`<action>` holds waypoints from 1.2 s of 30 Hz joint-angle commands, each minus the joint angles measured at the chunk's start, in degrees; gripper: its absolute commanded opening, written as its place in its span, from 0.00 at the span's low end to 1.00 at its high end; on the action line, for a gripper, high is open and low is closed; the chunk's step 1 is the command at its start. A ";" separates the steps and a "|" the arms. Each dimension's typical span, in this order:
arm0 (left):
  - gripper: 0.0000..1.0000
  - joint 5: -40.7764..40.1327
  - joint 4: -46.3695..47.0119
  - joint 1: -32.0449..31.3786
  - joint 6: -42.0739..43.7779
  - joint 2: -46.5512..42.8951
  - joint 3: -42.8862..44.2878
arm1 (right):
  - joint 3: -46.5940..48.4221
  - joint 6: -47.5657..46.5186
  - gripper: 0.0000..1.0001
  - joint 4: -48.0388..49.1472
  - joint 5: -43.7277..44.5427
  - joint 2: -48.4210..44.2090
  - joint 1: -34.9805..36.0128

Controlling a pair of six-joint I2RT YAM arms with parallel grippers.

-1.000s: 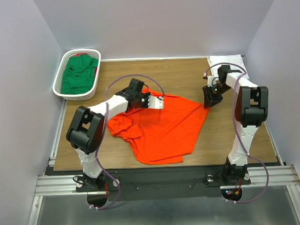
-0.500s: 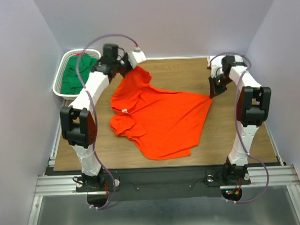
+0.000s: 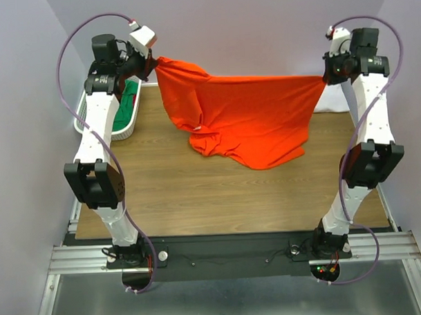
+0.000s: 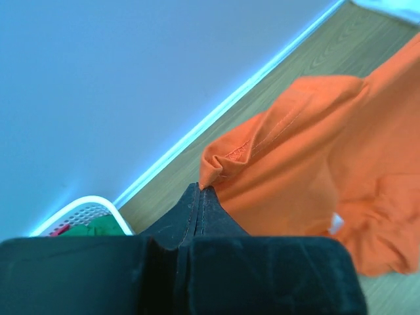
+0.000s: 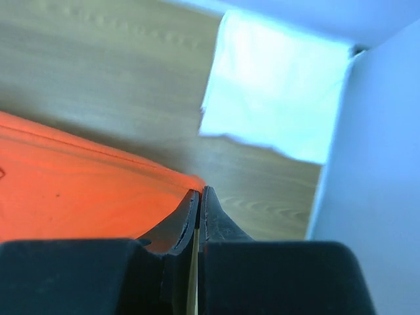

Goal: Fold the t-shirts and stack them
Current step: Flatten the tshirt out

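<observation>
The orange-red t-shirt [image 3: 247, 118] hangs stretched in the air between both grippers, its lower part bunched and sagging over the table. My left gripper [image 3: 154, 63] is raised high at the back left and is shut on one corner of it [image 4: 220, 164]. My right gripper [image 3: 325, 77] is raised at the back right and is shut on the opposite edge [image 5: 98, 190]. The white t-shirt [image 5: 275, 85] lies flat at the back right corner. The dark green t-shirt [image 3: 126, 105] lies in the basket, mostly hidden behind the left arm.
The white mesh basket [image 3: 119, 129] stands at the back left of the wooden table [image 3: 198, 199]; its rim shows in the left wrist view [image 4: 85, 207]. Walls close in the back and both sides.
Both arms have risen and spread apart, lifting the orange-red t-shirt off the table. It lay crumpled on the wood before and now hangs taut between the grippers.
</observation>
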 commanded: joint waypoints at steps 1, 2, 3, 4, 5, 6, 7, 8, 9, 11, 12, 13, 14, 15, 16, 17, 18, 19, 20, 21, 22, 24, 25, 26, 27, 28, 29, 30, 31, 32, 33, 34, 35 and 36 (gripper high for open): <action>0.00 2.16 7.43 1.60 -7.66 -10.03 2.54 | 6.90 -0.61 0.01 2.91 5.58 -6.95 -1.12; 0.00 2.34 8.22 2.91 -8.45 -10.83 2.89 | 8.13 -0.78 0.01 3.61 6.12 -7.56 -1.20; 0.00 2.34 8.49 3.10 -8.89 -11.71 3.76 | 10.14 -1.22 0.01 4.05 6.73 -8.44 -1.29; 0.00 2.34 8.58 3.10 -9.42 -13.46 4.03 | 11.20 -1.39 0.01 4.23 7.61 -9.84 -1.29; 0.00 2.25 8.84 3.10 -9.77 -14.43 4.29 | 11.91 -1.92 0.01 4.75 7.96 -10.90 -1.29; 0.00 2.17 9.19 3.19 -10.12 -16.79 4.38 | 12.35 -2.18 0.00 5.19 8.40 -11.87 -1.29; 0.00 1.99 9.63 3.19 -10.82 -17.95 4.21 | 12.18 -2.45 0.01 6.33 9.10 -14.40 -1.29; 0.00 1.82 9.98 3.19 -11.09 -19.26 3.95 | 11.92 -2.89 0.01 6.95 9.46 -15.73 -1.29; 0.00 1.55 10.50 3.19 -11.35 -20.67 2.73 | 11.31 -3.06 0.01 7.74 9.72 -17.14 -1.29; 0.00 -0.02 13.39 3.19 -12.66 -25.68 0.71 | 8.94 -3.24 0.01 10.55 10.87 -21.60 -1.29; 0.00 -0.55 14.54 3.19 -12.85 -29.17 -1.39 | 8.41 -3.50 0.01 11.51 11.13 -23.29 -1.29; 0.00 -1.60 15.51 3.19 -13.11 -30.86 -2.37 | 7.71 -3.59 0.01 13.18 11.65 -24.43 -1.29; 0.00 -2.31 17.09 3.19 -13.55 -32.36 -3.17 | 7.52 -3.68 0.01 14.15 11.57 -26.71 -1.29; 0.00 -3.01 18.67 3.19 -13.73 -35.16 -4.39 | 7.61 -3.86 0.01 14.86 13.14 -27.69 -1.29; 0.00 -3.98 19.55 3.10 -13.82 -36.32 -4.84 | 7.70 -3.86 0.01 15.56 13.85 -28.39 -1.29; 0.00 -5.64 21.22 3.19 -14.17 -37.37 -5.28 | 8.05 -3.94 0.01 16.96 14.12 -29.10 -1.29; 0.00 -6.44 21.84 3.19 -14.52 -38.86 -5.80 | 8.14 -4.38 0.01 17.41 14.12 -29.97 -1.29; 0.00 -7.06 22.20 3.19 -14.61 -39.31 -5.90 | 8.14 -4.65 0.01 17.93 14.21 -30.24 -1.29; 0.00 -8.02 22.72 3.19 -14.70 -39.66 -5.90 | 8.05 -4.82 0.01 18.72 14.12 -30.42 -1.29; 0.00 -8.46 22.73 3.19 -14.87 -39.76 -5.81 | 7.79 -5.35 0.01 18.99 14.03 -30.25 -1.29; 0.00 -9.08 22.90 3.19 -14.96 -39.67 -5.81 | 7.61 -5.44 0.01 19.52 13.95 -30.07 -1.29; 0.00 -9.61 23.17 3.27 -14.52 -39.32 -5.99 | 7.08 -5.88 0.01 19.70 13.77 -29.20 -1.29; 0.00 -9.61 23.08 3.19 -14.00 -38.53 -6.16 | 6.91 -5.62 0.01 19.78 13.68 -28.32 -1.29; 0.00 -10.05 23.08 3.19 -13.82 -37.74 -6.42 | 6.65 -5.70 0.01 19.87 12.90 -27.70 -1.29; 0.00 -10.31 23.08 3.19 -13.56 -37.73 -6.43 | 6.64 -5.53 0.01 19.79 12.28 -27.09 -1.29; 0.00 -10.49 23.08 3.19 -13.21 -36.43 -6.69 | 6.38 -5.35 0.01 20.05 10.53 -25.86 -1.29; 0.00 -10.49 22.73 3.19 -13.03 -35.81 -6.78 | 6.29 -4.92 0.01 20.05 9.65 -25.16 -1.29; 0.00 -10.40 22.81 3.19 -12.85 -35.11 -6.95 | 6.29 -4.83 0.01 20.05 8.86 -24.37 -1.29; 0.00 -9.88 22.81 3.19 -12.76 -33.36 -7.39 | 6.03 -4.56 0.01 20.22 7.46 -23.49 -1.29; 0.00 -9.61 22.55 3.19 -12.50 -32.38 -7.57 | 5.94 -4.13 0.01 20.23 6.66 -21.65 -1.29; 0.00 -9.35 22.64 3.10 -12.50 -30.37 -8.00 | 5.94 -3.86 0.01 20.31 5.95 -20.33 -1.20; 0.00 -9.09 22.64 3.10 -12.50 -29.13 -8.01 | 6.03 -3.60 0.01 20.40 5.34 -19.36 -1.20; 0.00 -8.74 22.64 3.19 -12.50 -27.82 -7.83 | 6.64 -3.16 0.01 20.84 4.37 -16.65 -1.12; 0.00 -8.82 22.81 3.19 -12.59 -24.84 -7.05 | 7.34 -3.07 0.01 21.01 4.36 -15.23 -0.86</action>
